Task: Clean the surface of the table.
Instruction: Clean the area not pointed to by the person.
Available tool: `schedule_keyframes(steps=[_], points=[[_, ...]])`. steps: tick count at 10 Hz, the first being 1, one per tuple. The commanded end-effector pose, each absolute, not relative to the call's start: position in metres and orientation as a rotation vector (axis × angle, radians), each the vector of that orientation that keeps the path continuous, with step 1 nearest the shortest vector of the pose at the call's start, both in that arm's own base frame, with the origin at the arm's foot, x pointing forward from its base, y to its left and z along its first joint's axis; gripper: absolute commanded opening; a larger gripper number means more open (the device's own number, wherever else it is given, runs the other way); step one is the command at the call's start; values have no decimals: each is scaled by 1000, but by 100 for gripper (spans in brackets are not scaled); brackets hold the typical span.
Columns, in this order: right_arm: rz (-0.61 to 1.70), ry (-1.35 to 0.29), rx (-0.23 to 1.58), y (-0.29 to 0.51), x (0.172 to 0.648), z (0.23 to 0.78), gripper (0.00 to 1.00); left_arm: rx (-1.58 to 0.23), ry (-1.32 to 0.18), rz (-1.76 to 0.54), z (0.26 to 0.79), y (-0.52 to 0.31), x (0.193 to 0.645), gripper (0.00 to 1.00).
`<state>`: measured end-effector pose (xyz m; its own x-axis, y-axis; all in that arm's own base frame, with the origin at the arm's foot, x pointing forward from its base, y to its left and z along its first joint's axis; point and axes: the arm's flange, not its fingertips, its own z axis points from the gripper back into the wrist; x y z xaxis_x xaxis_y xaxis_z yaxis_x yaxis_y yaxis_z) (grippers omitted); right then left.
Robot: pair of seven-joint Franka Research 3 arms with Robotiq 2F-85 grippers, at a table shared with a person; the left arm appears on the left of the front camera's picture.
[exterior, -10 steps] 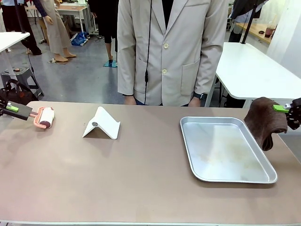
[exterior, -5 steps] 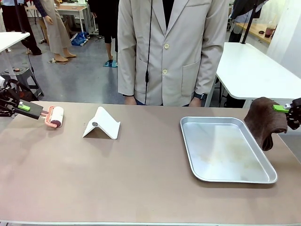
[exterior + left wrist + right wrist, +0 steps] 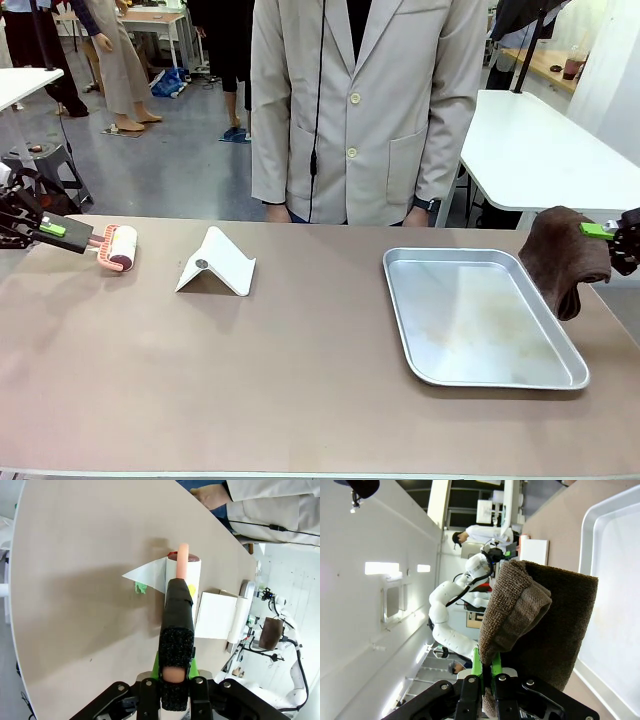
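I note the matte taupe-brown worktop (image 3: 250,370) lies open mostly left of the shiny rectangular metal tray (image 3: 400,310), nearer my left hand (image 3: 52,227), clamped on a pink-handled lint roller (image 3: 120,248); my right hand (image 3: 600,230) grips a brown terry cloth (image 3: 562,258).

Behind the taupe table (image 3: 300,380), a person (image 3: 365,110) wears a beige blazer with pale buttons and a flap pocket over a dark top. A thin black cord hangs down the front, and a dark watch sits at one cuff. At the table's ends, the left gripper (image 3: 60,231) and right gripper (image 3: 598,230) show black metal links and lime-green pads.
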<state>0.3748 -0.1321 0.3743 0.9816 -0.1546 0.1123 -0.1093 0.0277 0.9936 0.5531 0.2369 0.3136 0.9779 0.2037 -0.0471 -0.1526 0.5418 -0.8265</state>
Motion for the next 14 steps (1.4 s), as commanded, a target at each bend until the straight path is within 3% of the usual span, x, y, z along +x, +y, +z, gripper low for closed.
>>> schedule_keyframes(steps=[1,8,14], points=[[-40,-207,1547,-132,375,379,7,-971,-42,210,312,237,542,21],[-40,-207,1547,-132,375,379,7,-975,-77,355,314,305,535,21],[-40,-207,1547,-132,375,379,7,-1048,-231,358,337,362,520,21]])
